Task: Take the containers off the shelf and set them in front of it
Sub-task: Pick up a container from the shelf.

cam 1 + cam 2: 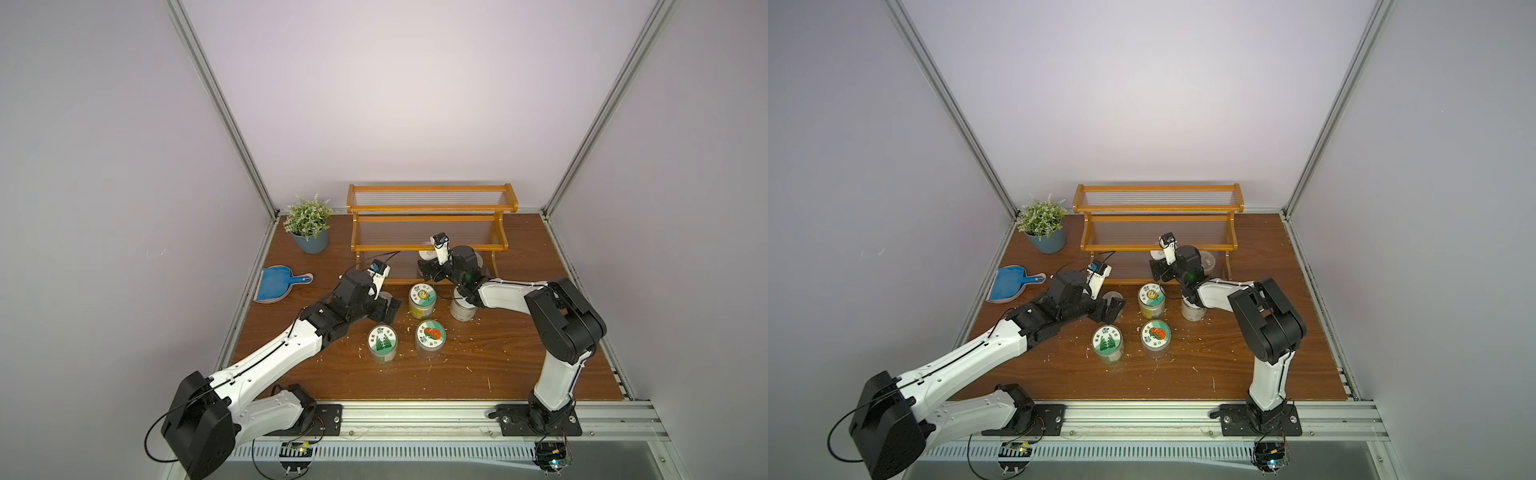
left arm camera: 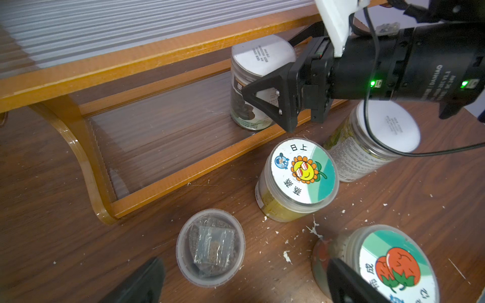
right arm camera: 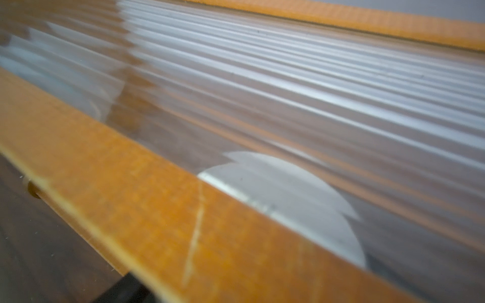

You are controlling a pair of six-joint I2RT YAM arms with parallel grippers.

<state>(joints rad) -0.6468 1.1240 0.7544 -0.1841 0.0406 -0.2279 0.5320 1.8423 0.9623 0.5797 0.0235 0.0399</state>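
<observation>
Overhead pair; wrist views near shelf

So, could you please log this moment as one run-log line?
left claw open over table | right claw open around white-lid jar | jar on bottom tier of shelf

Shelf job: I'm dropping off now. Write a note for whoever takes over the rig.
Left gripper: open, empty, by the clear tub on the table.
Right gripper: open, jaws either side of the shelf jar on the bottom tier of the shelf.
Done: five in front: clear tub, sunflower jar, green jar, tomato jar, white jar.
Left: shelf jar and shelf tub, same tier.
</observation>
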